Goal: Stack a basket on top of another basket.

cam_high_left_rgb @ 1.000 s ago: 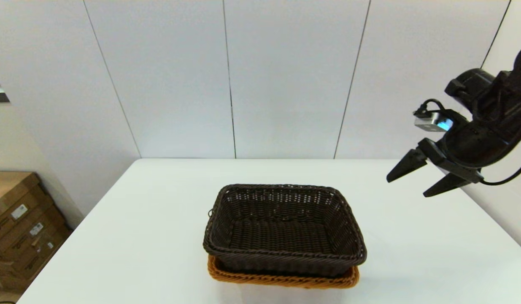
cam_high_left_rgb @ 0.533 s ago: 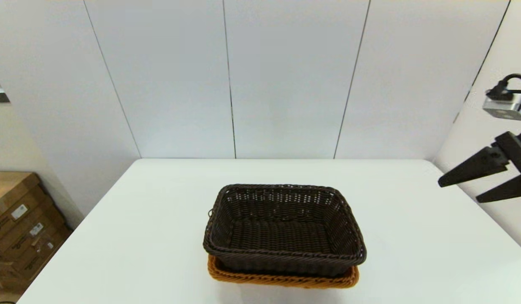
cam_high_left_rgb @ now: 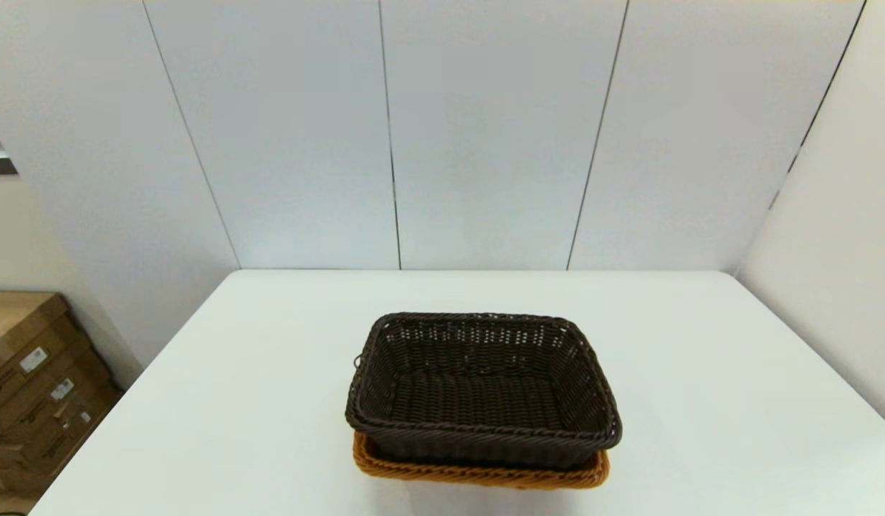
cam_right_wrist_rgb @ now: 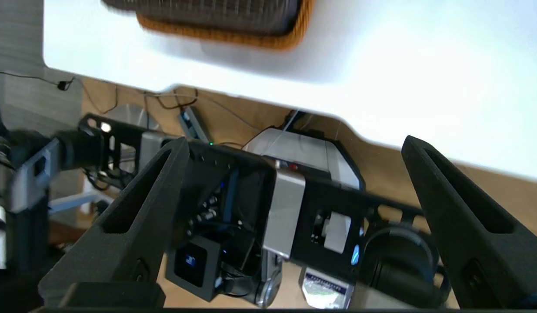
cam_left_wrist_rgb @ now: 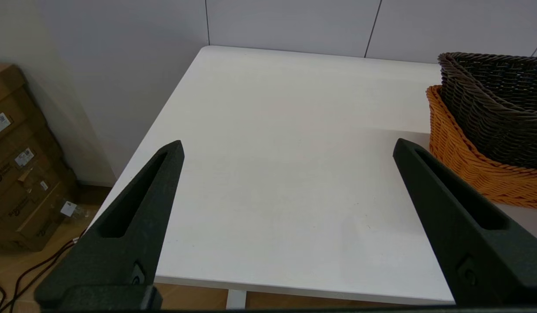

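The dark basket sits inside the orange one.

The dark brown basket point(cam_high_left_rgb: 483, 390) rests in the orange-tan basket point(cam_high_left_rgb: 478, 474), low in the middle of the head picture, on the white table point(cam_high_left_rgb: 700, 401). Only the orange rim peeks out under it. The left gripper point(cam_left_wrist_rgb: 288, 150) hangs over the table's near edge, beside the baskets, its fingers wide apart and holding nothing. The right gripper point(cam_right_wrist_rgb: 294, 145) is off the table, spread wide too and empty. Brown boxes point(cam_high_left_rgb: 34, 387) stand at the lower left.
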Controlling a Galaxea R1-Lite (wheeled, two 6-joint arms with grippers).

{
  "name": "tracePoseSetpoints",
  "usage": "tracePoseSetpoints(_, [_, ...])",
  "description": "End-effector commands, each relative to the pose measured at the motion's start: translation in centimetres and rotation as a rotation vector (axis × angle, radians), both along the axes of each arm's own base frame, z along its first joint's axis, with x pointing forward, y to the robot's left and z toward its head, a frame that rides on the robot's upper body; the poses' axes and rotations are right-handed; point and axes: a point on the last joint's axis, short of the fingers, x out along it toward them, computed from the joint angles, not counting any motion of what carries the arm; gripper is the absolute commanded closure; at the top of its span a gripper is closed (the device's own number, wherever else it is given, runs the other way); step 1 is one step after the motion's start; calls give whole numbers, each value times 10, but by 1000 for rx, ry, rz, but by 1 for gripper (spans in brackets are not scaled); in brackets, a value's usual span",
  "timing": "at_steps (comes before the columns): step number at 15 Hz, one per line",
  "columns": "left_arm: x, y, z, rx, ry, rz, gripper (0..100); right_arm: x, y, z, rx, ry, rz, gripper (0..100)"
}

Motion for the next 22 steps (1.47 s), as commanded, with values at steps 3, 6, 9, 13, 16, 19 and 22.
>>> tracePoseSetpoints(3, [0,0,0,-1,-2,1,0,-90,6,-30,-11,-157,-8,0])
tracePoseSetpoints(6, [0,0,0,-1,-2,1,0,-118,8,-55,-2,-185,-13,0])
tracePoseSetpoints(9, [0,0,0,-1,-2,1,0,-138,9,-77,4,-214,-12,0])
tracePoseSetpoints(13, [0,0,0,-1,-2,1,0,-163,5,-107,22,-263,8,0])
tracePoseSetpoints(16, [0,0,0,-1,-2,1,0,-173,1,-121,14,-298,-14,0])
tracePoseSetpoints(19, [0,0,0,-1,-2,1,0,-177,1,-128,-28,-340,-62,0])
tracePoseSetpoints(22, [0,0,0,-1,-2,1,0,-180,1,-144,-44,-394,-72,0])
